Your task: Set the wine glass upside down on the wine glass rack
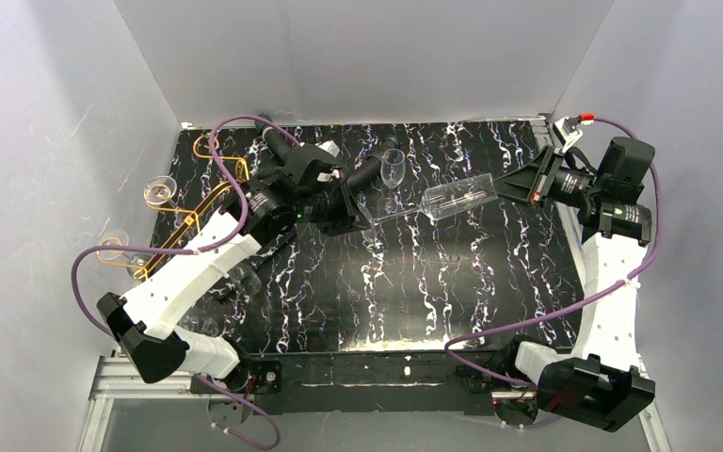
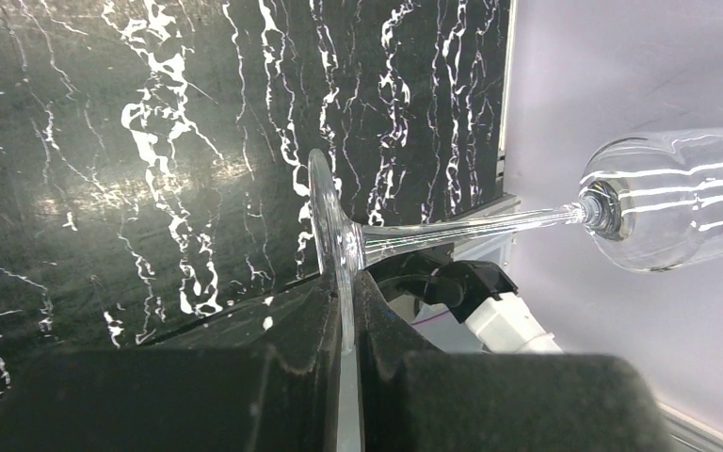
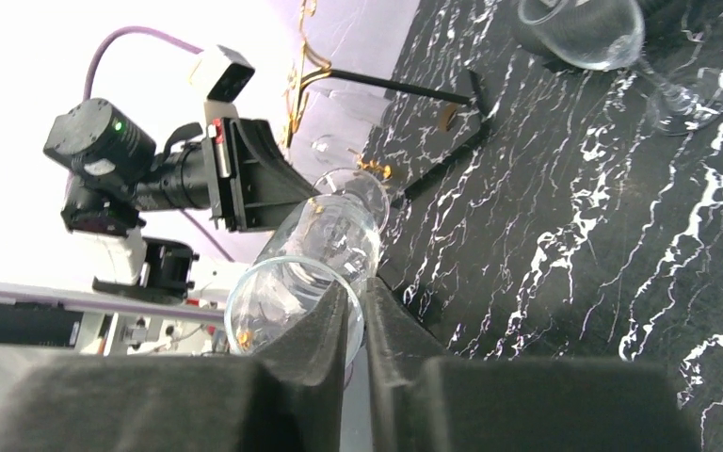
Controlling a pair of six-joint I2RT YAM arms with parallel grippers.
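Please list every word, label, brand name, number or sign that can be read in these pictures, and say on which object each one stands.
None: no text can be read in any view.
The marbled tabletop shows only white veins, not letters.
The wine glass and the gold wire rack carry no print or mark.
If the arms bear any labels, they are too small to make out.

Even, bright overhead light. The glossy bench [image 1: 433,301] shows soft sheen. In the right wrist view the wall [image 3: 19,56] at ten o'clock is overexposed; foreground blurred.
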